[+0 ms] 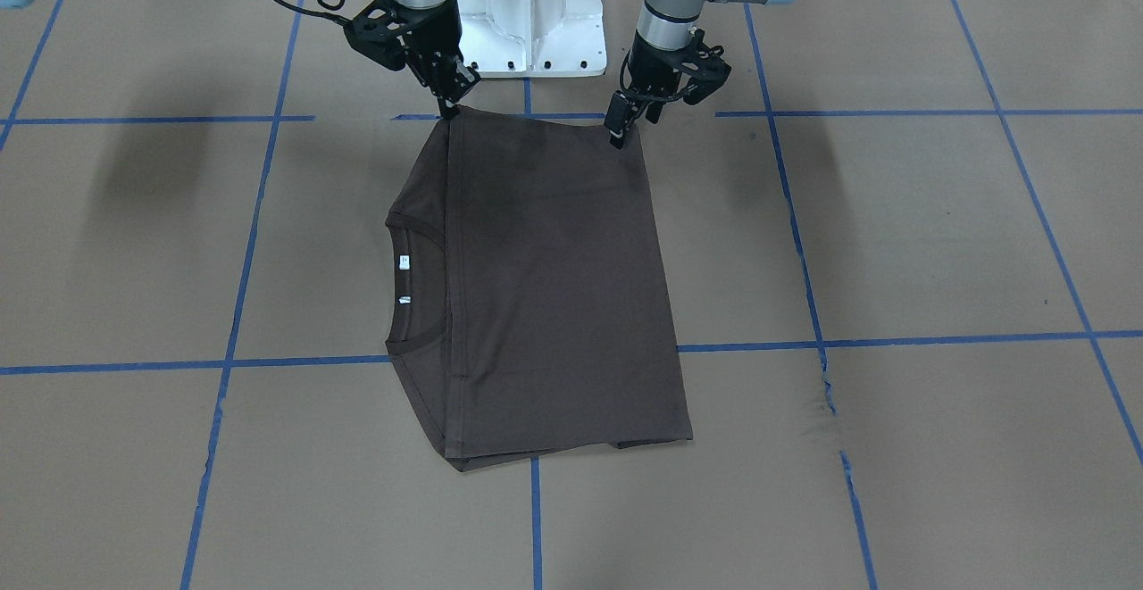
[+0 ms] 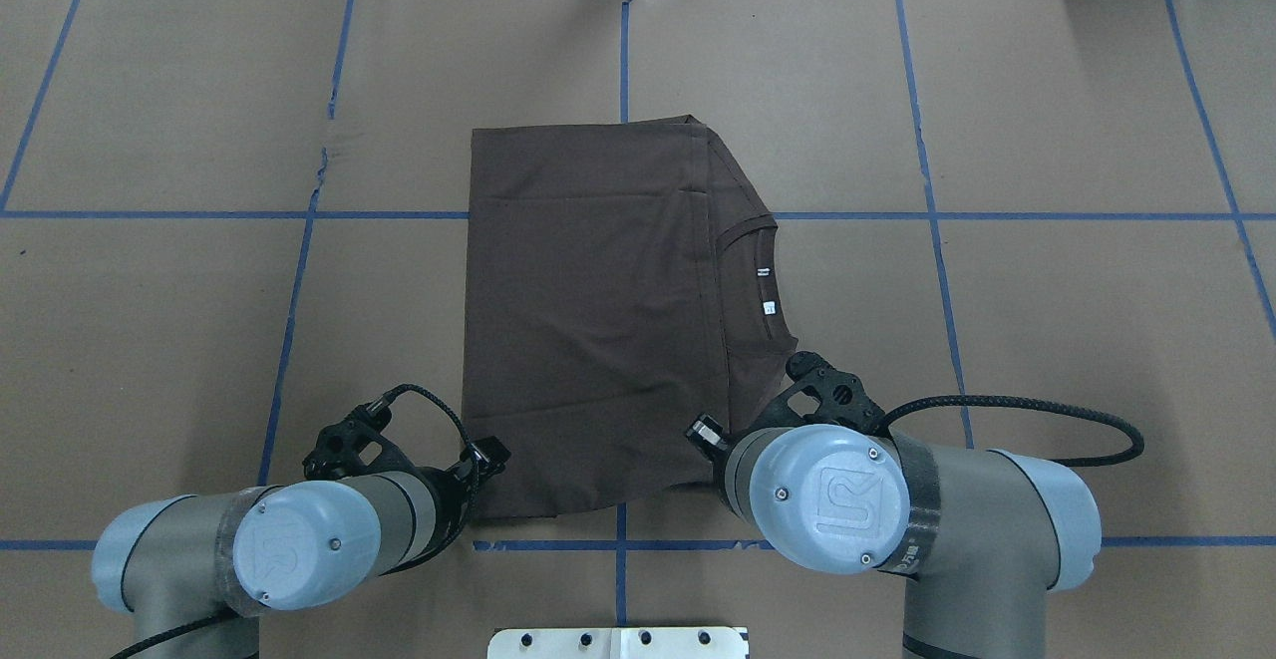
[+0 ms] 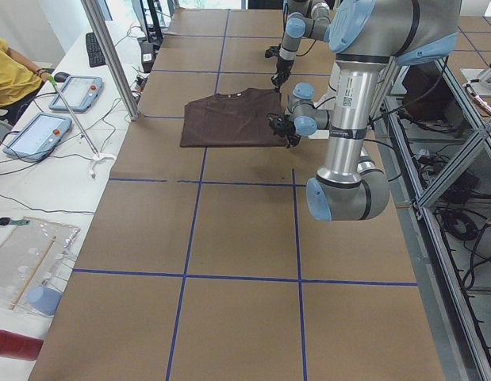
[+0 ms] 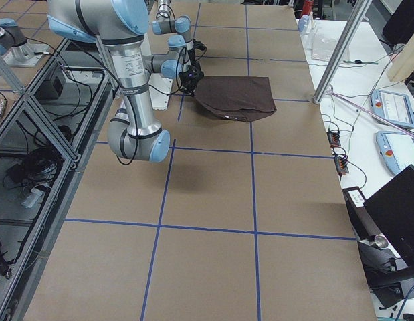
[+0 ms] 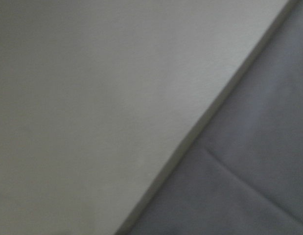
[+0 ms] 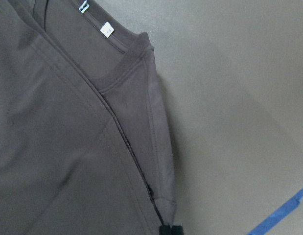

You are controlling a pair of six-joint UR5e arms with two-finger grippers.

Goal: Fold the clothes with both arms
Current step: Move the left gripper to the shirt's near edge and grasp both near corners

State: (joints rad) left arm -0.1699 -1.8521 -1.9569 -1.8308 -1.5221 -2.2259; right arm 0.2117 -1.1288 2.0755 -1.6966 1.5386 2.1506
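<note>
My left gripper (image 1: 618, 133) and right gripper (image 1: 445, 110) sit at the shirt's (image 1: 545, 286) near corners for the next fold; pinching or spread, I cannot tell.

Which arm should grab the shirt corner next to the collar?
Right, probably. The right gripper is at the T-shirt corner nearest the robot on the collar side. The left gripper is at the other near corner, farther from the collar.

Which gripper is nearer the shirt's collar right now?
Right. The right gripper sits at the T-shirt corner beside the collar; the left gripper is at the other corner.
</note>
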